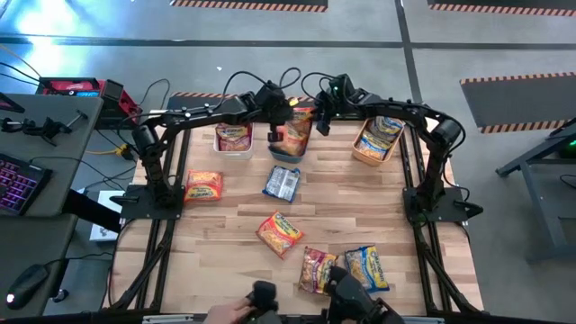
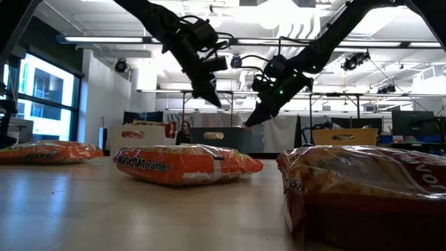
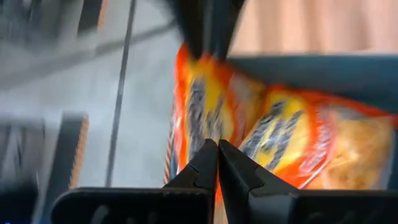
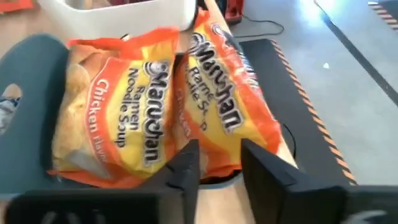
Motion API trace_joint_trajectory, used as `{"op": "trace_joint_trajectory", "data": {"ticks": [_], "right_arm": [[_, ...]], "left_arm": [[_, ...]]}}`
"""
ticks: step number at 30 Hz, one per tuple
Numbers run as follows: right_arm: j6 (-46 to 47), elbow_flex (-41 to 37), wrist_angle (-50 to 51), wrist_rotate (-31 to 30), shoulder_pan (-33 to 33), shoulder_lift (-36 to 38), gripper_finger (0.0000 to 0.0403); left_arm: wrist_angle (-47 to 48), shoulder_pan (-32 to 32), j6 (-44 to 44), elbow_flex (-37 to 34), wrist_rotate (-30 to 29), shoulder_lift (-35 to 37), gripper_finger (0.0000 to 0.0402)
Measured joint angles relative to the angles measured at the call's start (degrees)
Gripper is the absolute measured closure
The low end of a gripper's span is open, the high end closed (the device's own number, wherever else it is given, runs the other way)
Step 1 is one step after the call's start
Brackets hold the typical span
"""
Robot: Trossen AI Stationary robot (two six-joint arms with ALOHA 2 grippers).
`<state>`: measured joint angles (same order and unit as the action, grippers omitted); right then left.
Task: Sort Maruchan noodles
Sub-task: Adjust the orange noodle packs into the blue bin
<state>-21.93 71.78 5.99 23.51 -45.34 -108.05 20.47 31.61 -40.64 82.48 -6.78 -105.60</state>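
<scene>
Two left fingers: my left gripper (image 3: 217, 149) is pressed together with nothing in it. It hangs right over the teal bin (image 1: 286, 158).
Right fingers: my right gripper (image 4: 221, 165) is apart and holds nothing. It is just above the bin's edge.
Noodles close by: one orange packet (image 4: 118, 118) lies in the teal bin. A second orange packet (image 4: 230, 106) leans over its rim, half out.
How they feel: I think the packets are light, crinkly and slippery, and the noodle block inside can crack.
Where to grab: I would pinch a flat end seam, not squeeze the middle.
Other bins: a white bin (image 1: 234, 149) sits just beside the teal bin on my left arm's side. An orange bin (image 1: 363, 155) sits on the other side, farther off.
Loose noodles: five packets (image 1: 279, 232) lie on the table in front of the teal bin, and a blue one (image 1: 282, 184) is nearest it.
In the way: both my arms crowd the teal bin, so they could bump.
</scene>
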Motion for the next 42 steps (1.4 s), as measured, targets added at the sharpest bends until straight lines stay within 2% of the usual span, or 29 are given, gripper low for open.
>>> {"op": "trace_joint_trajectory", "data": {"ticks": [3,8,11,16,19,25,30,35,42], "right_arm": [[-0.2,1.1,2.2,0.4,0.1,0.0,0.0265],[-1.0,3.2,5.9,0.5,0.1,0.0,0.0253],[-1.8,4.9,8.7,-0.1,0.1,0.0,0.0272],[-3.9,5.1,10.6,-1.7,0.1,1.5,0.0341],[-4.1,4.9,10.4,-0.5,-0.2,2.3,0.0390],[-3.6,0.5,6.1,-0.6,-0.8,4.9,0.0388],[-3.5,-2.3,3.6,-0.7,-1.2,6.7,0.0400],[-3.4,-3.3,2.5,-0.9,-1.2,8.0,0.0402],[-3.0,-3.3,1.8,-0.9,-1.2,8.0,0.0402]], "left_arm": [[5.4,1.5,7.3,0.0,-2.3,0.0,0.0383],[11.8,5.6,22.0,0.1,8.9,0.0,0.0340],[12.8,8.2,28.6,-0.2,16.7,0.0,0.0311],[12.5,10.5,36.6,-0.2,19.1,-0.8,0.0265],[11.7,10.8,41.4,-0.2,22.9,-2.5,0.0236],[7.9,10.8,46.9,-0.2,21.5,-6.2,0.0194],[6.6,10.7,49.0,-0.2,18.0,-7.4,0.0186],[5.8,10.6,48.9,-0.2,17.9,-8.2,0.0193],[4.8,9.9,47.0,-0.2,18.1,-9.0,0.0232]]}}
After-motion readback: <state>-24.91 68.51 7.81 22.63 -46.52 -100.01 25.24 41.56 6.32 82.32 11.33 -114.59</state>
